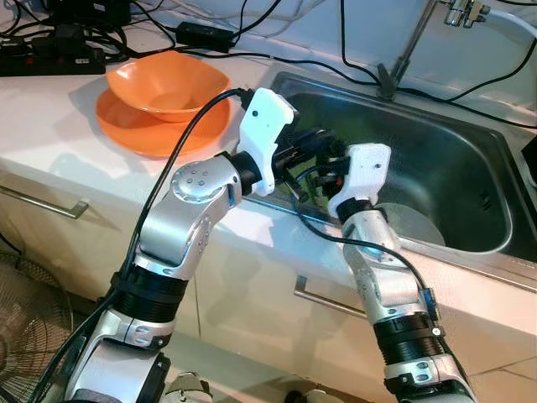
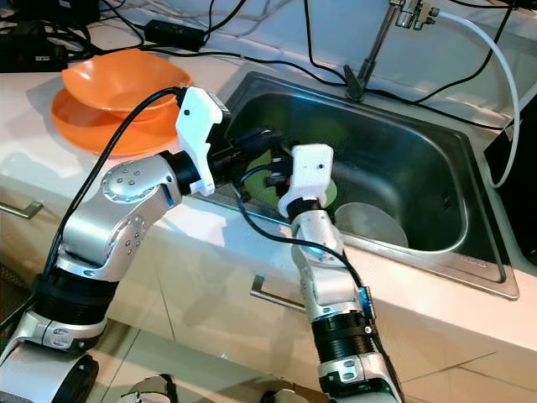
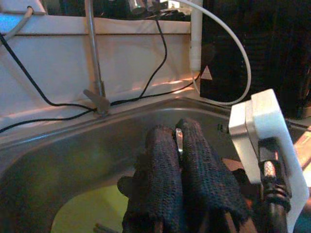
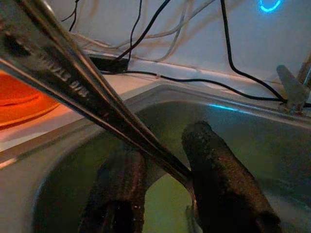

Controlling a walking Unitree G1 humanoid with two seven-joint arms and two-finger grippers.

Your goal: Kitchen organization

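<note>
A metal utensil (image 4: 73, 82) with a stamped handle is held over the front left corner of the steel sink (image 1: 445, 159). My left gripper (image 1: 325, 154) reaches in from the counter side and is shut on one thin end of the utensil (image 3: 178, 138). My right gripper (image 1: 317, 180) meets it from the opposite side, and the handle runs down into it (image 4: 163, 145). A green plate (image 2: 331, 191) lies on the sink floor under both grippers. A round grey dish (image 1: 413, 227) lies beside it.
An orange bowl (image 1: 168, 84) sits on an orange plate (image 1: 134, 134) on the counter to the left. A tap (image 1: 407, 46), a power strip (image 1: 50, 54) and black cables run along the back wall. Drawer handles (image 1: 50, 206) front the cabinet; a fan (image 1: 25, 323) stands on the floor.
</note>
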